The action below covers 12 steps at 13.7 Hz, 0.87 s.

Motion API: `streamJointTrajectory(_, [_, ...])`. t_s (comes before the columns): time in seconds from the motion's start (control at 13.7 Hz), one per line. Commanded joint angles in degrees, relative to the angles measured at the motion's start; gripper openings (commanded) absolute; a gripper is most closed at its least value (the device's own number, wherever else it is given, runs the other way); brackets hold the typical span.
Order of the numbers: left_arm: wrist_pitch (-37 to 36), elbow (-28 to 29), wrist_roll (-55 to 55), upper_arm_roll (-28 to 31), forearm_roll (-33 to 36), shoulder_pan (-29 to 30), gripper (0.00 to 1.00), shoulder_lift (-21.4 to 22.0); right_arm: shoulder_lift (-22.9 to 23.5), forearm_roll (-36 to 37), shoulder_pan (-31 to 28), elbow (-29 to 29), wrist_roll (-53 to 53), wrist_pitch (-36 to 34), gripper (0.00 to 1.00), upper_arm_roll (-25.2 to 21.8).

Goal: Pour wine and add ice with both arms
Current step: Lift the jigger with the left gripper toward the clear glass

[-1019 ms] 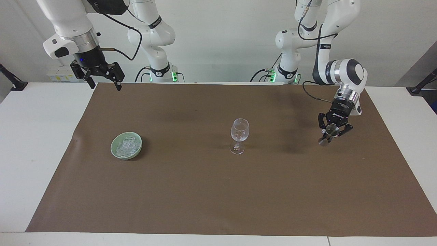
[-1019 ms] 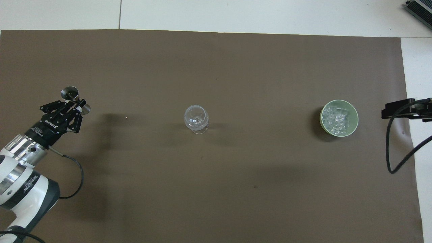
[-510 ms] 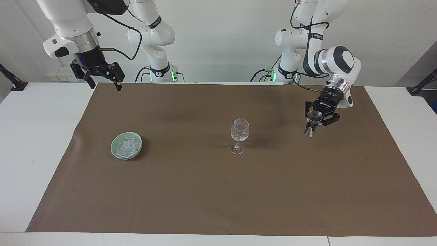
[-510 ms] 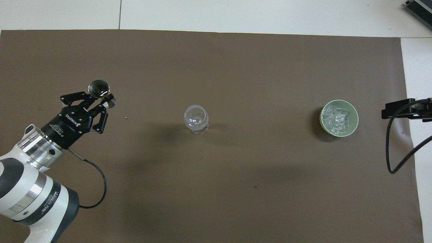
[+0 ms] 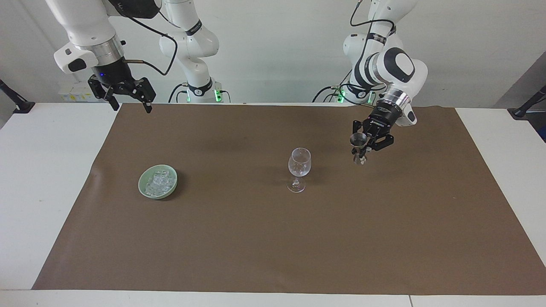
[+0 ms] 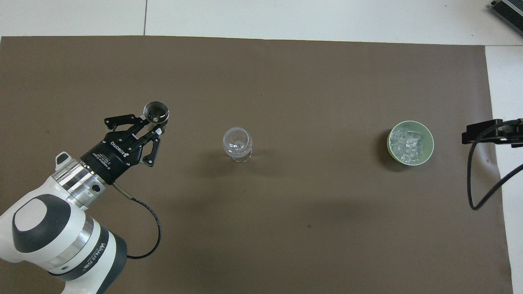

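A small metal measuring cup (image 5: 358, 139) is held clenched in the left hand (image 5: 361, 150), raised above the brown mat (image 5: 273, 238) at the left arm's end of the table (image 5: 38, 179). The cup is carried roughly upright, its long axis near vertical and its open mouth turned upward, as is shown in the overhead view (image 6: 156, 111). The wine glass (image 5: 299, 169) stands upright at the middle of the mat, apart from the cup and lower than it, lying toward the right arm's end from the left hand. The left hand is plainly the nearer of the two to the glass, so the pour is judged to fall to it: the cup must be brought over the glass's rim and then tipped toward the bowl. The ice (image 5: 158, 181) is heaped in a green bowl (image 5: 146, 192) toward the right arm's end of the table, well apart from the glass. The right hand (image 5: 130, 101) waits, spread open and empty, raised over the mat's edge at the right arm's end, and is the nearer one to the ice.
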<state>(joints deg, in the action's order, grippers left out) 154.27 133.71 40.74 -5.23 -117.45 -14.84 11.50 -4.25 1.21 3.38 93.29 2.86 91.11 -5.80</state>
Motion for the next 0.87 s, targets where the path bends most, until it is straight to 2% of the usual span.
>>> streamJointTrajectory(0.0, [6.98,-4.24,0.39,-4.77,-1.56,-1.06,0.0,-2.71,0.21,-0.16,-0.13,-0.3,-1.45,-0.15,1.0,0.0])
streamJointTrajectory(0.22, [12.09,-6.7,-0.92,-8.91,-0.51,-1.15,0.0,-4.64,0.21,-0.16,-0.13,-0.3,-1.45,-0.15,1.0,0.0])
streamJointTrajectory(0.8, [24.49,-11.27,-14.8,-11.12,3.09,-5.28,0.0,-8.86,0.21,-0.16,-0.13,-0.3,-1.45,-0.15,1.0,0.0])
